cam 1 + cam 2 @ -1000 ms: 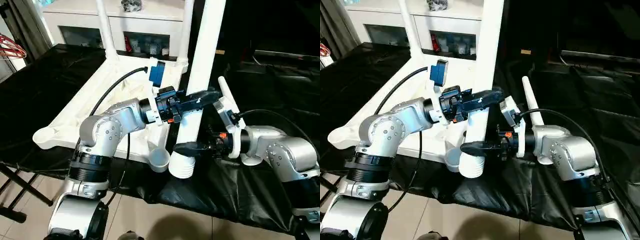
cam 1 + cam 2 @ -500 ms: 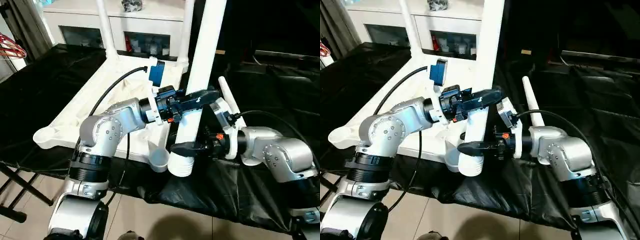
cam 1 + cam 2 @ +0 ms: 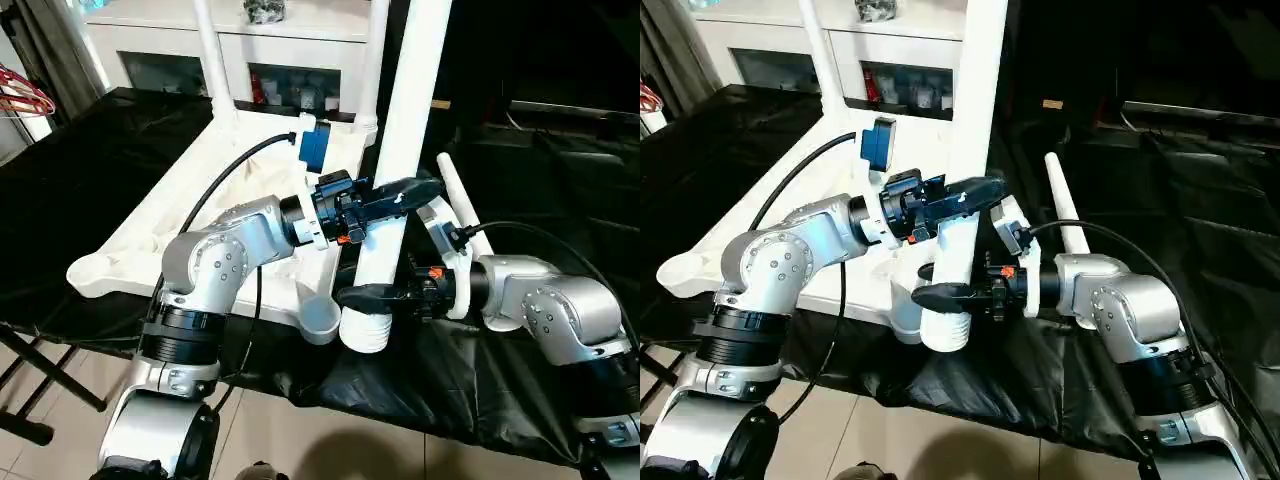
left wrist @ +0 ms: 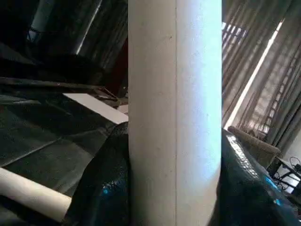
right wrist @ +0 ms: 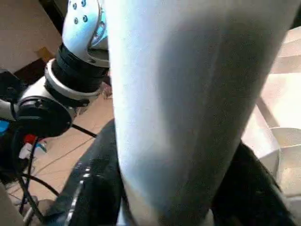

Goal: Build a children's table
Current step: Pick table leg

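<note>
We hold the long tapered white plastic leg [image 3: 395,190] upright, left claw [image 3: 400,195] pinching mid-shaft, right claw [image 3: 372,296] pinching near its ribbed foot, beside the round corner socket [image 3: 320,318].

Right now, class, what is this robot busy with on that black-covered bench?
It is fitting a leg to the upturned white table top. Both claws grip that leg: the left claw higher up, the right claw near its ribbed lower end, which hangs beside an open corner socket. Two legs already stand in the far corners; another leg lies on the cloth.
</note>
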Available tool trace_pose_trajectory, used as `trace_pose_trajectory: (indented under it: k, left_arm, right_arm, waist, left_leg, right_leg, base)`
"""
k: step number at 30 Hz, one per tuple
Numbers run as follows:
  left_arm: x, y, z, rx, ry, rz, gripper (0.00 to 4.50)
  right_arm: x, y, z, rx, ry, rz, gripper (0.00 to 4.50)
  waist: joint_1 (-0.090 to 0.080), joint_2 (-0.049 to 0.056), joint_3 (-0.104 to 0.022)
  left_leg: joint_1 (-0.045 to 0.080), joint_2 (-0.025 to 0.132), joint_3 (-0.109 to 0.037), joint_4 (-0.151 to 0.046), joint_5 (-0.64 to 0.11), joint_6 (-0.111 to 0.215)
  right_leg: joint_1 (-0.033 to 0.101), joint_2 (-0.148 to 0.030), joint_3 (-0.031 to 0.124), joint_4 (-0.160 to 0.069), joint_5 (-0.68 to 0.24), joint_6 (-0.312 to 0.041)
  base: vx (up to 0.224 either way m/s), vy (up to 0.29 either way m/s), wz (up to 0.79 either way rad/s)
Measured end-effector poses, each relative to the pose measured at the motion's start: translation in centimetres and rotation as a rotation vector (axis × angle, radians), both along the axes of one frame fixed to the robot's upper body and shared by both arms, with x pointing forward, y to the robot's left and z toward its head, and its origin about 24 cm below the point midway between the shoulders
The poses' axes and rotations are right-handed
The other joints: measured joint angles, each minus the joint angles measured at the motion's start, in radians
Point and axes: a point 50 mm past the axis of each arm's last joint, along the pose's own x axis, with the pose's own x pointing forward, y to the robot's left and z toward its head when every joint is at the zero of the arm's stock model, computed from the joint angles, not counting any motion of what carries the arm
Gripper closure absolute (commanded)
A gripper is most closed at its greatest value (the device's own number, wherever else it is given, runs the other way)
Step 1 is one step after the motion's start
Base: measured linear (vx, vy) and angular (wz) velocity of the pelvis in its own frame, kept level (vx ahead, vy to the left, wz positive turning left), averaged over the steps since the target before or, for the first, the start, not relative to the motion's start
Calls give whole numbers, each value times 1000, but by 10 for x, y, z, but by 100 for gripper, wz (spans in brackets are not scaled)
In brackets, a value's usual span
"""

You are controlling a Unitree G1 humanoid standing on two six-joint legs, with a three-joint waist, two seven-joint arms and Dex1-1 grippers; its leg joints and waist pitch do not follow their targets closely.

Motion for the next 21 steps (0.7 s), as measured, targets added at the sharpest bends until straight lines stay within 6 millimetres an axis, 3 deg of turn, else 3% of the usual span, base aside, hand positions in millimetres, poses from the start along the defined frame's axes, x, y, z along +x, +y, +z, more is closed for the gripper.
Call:
trace_pose_trajectory:
  k: [9, 10, 11, 13, 16, 21]
  left_arm:
    - [0, 1, 0, 1, -1, 5, 265]
    - [1, 1, 0, 1, -1, 6, 209]
    - [2, 1, -1, -1, 11, 14, 195]
    - [6, 1, -3, -2, 30, 39, 195]
    - [8, 5, 0, -30, -1, 76, 152]
    - [13, 14, 15, -103, -63, 176, 150]
  right_arm:
    - [0, 0, 0, -3, -3, -5, 259]
    - [0, 0, 0, -3, -4, -7, 259]
    - [1, 0, -1, -5, -3, -14, 259]
    - [4, 2, -3, 0, -2, -49, 260]
    - [6, 3, -3, -6, -22, -85, 260]
    - [11, 6, -2, 19, -72, -180, 260]
  waist:
    - [0, 0, 0]
    - [0, 0, 0]
    - [0, 0, 0]
    - [-1, 0, 0]
    - [-1, 0, 0]
    - [-2, 1, 0]
  left_leg:
    - [0, 0, 0, 1, 0, 0]
    - [0, 0, 0, 1, 0, 0]
    - [0, 0, 0, 1, 0, 0]
    - [0, 0, 0, 1, 0, 0]
    - [0, 0, 0, 1, 0, 0]
    - [0, 1, 0, 1, 0, 0]
  right_leg:
    - [0, 0, 0, 0, 0, 0]
    - [0, 0, 0, 0, 0, 0]
    - [0, 0, 0, 0, 0, 0]
    - [0, 0, 0, 0, 1, -1]
    - [0, 0, 0, 0, 1, 0]
    - [0, 0, 0, 0, 1, 0]
  base:
    - [0, 0, 0]
    - [0, 0, 0]
    - [0, 0, 0]
    - [0, 0, 0]
    - [0, 0, 0]
    - [0, 0, 0]
